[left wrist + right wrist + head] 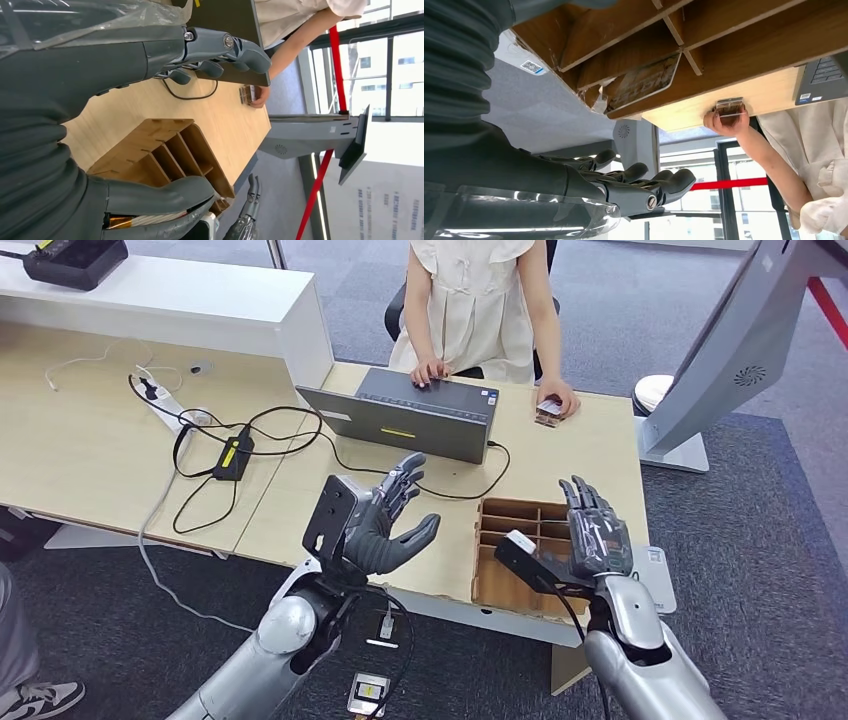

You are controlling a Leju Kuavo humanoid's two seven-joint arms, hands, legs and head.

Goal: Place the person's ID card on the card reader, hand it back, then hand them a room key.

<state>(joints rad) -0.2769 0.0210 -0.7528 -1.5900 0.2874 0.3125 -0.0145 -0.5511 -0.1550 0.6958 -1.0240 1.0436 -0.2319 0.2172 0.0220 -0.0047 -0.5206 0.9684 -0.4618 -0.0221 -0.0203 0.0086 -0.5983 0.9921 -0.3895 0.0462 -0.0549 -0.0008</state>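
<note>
The left robot hand (385,523) hung over the wooden surface (300,515), its fingers apart and holding nothing, likely ready to take something. The right robot hand (596,530) was spread and empty too, over the wooden box of slots (508,540), where the room keys may be kept. Across the surface, the person's hand (556,400) held the ID card (549,406) down, not yet given. Grey carpet (760,540) covered the floor.
</note>
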